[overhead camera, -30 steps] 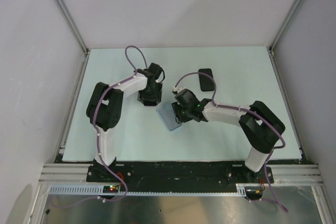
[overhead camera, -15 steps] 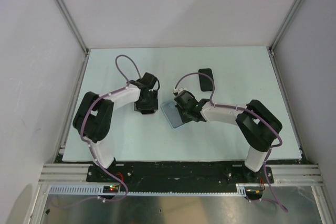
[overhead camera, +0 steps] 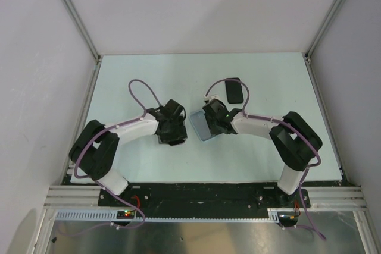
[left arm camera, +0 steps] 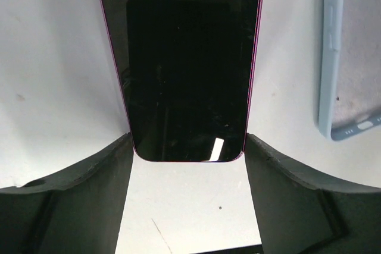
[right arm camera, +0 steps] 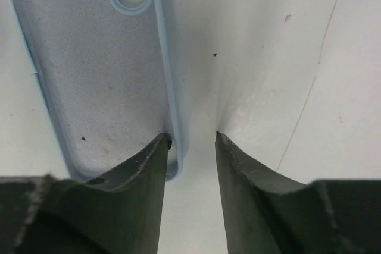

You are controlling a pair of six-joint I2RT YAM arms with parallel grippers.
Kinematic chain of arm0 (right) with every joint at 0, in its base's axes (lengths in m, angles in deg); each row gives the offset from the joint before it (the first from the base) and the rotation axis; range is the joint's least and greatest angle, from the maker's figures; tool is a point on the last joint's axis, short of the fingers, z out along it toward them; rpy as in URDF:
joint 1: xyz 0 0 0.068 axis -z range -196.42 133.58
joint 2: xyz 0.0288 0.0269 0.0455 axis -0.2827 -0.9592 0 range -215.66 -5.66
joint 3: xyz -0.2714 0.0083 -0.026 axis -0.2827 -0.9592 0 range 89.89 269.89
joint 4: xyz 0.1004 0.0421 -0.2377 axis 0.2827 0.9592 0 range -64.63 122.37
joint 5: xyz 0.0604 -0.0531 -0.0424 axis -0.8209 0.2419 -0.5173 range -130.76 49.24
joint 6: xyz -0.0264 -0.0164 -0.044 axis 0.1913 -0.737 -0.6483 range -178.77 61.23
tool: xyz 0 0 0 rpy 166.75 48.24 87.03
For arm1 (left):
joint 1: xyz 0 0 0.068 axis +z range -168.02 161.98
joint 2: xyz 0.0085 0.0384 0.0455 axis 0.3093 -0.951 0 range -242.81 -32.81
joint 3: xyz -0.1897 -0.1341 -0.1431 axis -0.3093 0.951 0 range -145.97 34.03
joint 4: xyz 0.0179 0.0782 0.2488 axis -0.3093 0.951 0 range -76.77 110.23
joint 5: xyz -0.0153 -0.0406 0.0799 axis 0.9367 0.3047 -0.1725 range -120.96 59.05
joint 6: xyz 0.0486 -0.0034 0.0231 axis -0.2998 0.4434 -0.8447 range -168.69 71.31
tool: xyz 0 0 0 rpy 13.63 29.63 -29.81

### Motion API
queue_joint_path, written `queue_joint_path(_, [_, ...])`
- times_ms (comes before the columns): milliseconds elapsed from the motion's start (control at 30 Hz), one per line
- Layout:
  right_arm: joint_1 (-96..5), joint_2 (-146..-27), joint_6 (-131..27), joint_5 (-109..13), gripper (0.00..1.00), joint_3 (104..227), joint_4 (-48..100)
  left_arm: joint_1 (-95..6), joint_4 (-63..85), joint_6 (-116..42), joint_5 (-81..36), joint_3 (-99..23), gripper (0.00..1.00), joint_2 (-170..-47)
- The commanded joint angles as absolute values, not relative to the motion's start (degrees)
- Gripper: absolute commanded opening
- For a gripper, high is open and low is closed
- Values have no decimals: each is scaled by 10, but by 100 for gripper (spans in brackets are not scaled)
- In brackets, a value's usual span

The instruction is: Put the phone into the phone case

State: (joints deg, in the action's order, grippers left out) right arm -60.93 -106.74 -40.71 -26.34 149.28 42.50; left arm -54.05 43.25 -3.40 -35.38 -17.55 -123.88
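Observation:
The black phone (left arm camera: pixel 187 69) with a thin magenta edge fills the left wrist view. My left gripper (left arm camera: pixel 187 147) is shut on its sides near the lower corners. From above, this gripper (overhead camera: pixel 174 131) sits left of centre and hides the phone. The light blue phone case (right arm camera: pixel 101 75) lies open side up, with its camera holes at the far end. My right gripper (right arm camera: pixel 190 138) straddles the case's right rim. One finger (right arm camera: pixel 156 153) is inside against the wall, and the other finger (right arm camera: pixel 229 153) stands apart outside it. From above, the case (overhead camera: pixel 199 125) lies just right of the left gripper.
A flat black rounded rectangle (overhead camera: pixel 233 90) lies on the pale table (overhead camera: pixel 280 75) behind the right gripper (overhead camera: pixel 213 120). The case edge also shows in the left wrist view (left arm camera: pixel 330 57). White walls and metal rails (overhead camera: pixel 83 117) enclose the table.
My left gripper has moved nearer and to the right with the phone. My right gripper and the case have shifted farther back and to the right. The two grippers now sit slightly farther apart.

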Motion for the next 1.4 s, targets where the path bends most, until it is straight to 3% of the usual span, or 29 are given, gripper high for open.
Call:
queue_joint_path(0, [-599, -1043, -401, -254, 48, 1500, 434, -568, 421, 25, -317, -167, 76, -1220])
queue_joint_path(133, [-595, -1027, -393, -269, 60, 1499, 435, -570, 420, 16, -322, -171, 79, -1213])
queue_joint_path(233, [-592, -1006, -383, -284, 63, 1495, 433, -569, 420, 6, -326, -176, 80, -1207])
queue_joint_path(467, [-590, -935, -305, -401, 64, 1453, 362, -569, 419, -7, -325, -180, 81, -1194])
queue_joint_path(733, [-590, -884, -249, -445, 64, 1404, 309, -507, 462, -87, -359, -226, 99, -1203])
queue_joint_path(933, [-588, -847, -244, -437, 64, 1396, 320, -500, 488, -113, -415, -303, 100, -1290])
queue_joint_path(1367, [-579, -799, -236, -435, 64, 1360, 324, -502, 488, -124, -420, -361, 100, -1371])
